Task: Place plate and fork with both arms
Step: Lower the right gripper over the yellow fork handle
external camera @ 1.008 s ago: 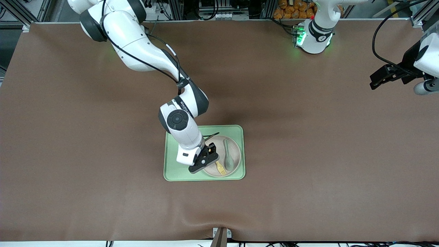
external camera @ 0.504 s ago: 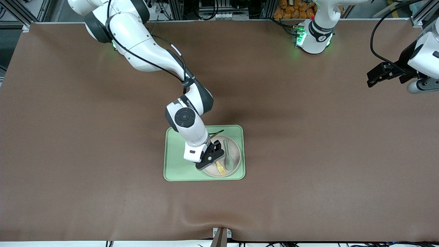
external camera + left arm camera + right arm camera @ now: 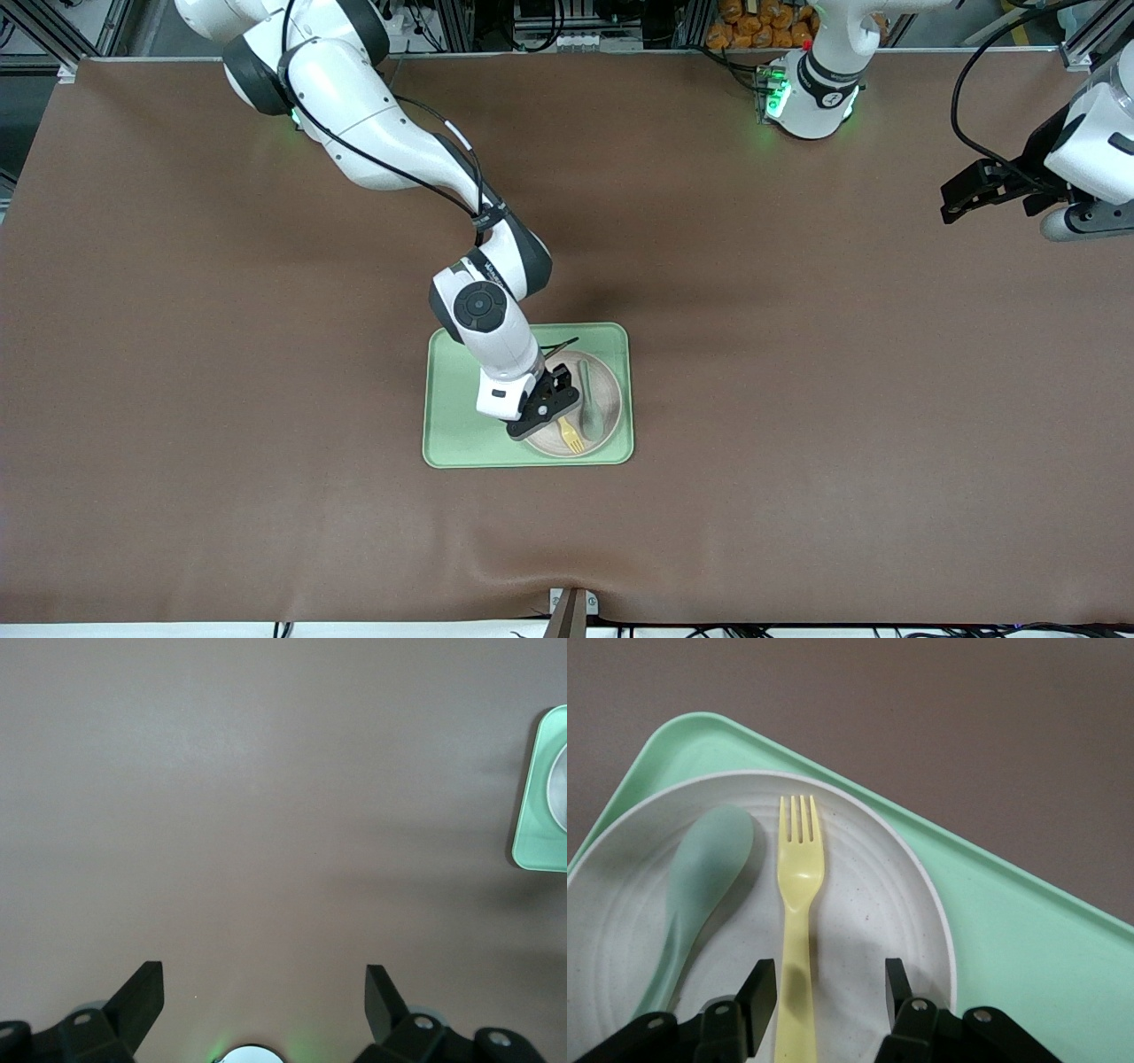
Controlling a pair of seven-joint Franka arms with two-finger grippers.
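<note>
Since the earlier frames your right arm has swung in a little, bringing the right hand (image 3: 551,408) from the plate's rim to over the plate itself, while the left hand (image 3: 966,190) has drifted slightly toward the middle of the bench.

The bench (image 3: 797,372) is covered by one matte brown sheet, smooth apart from a soft ripple along its near edge. On it, under your right hand, lies one rectangular pale green tray (image 3: 452,434) with rounded corners and a raised lip. On the tray sits one round, shallow, off-white plate (image 3: 608,383), faintly speckled and ringed in the right wrist view (image 3: 859,904). Two utensils lie side by side on the plate: one pale green spoon (image 3: 588,399) and one small pale yellow plastic fork (image 3: 570,435) with four short tines.

Your right hand hangs spread just above the plate, a finger (image 3: 757,992) on each side of the fork's handle (image 3: 796,939) and not pinching it; only the right wrist view shows this gap, since the front view hides it under the hand. The spoon (image 3: 700,895) lies just outside that finger.

Your left hand waits well apart, over bare bench at the left arm's end, its fingers (image 3: 142,997) spread wide and holding nothing. Only its wrist view catches the tray's corner (image 3: 532,806).
</note>
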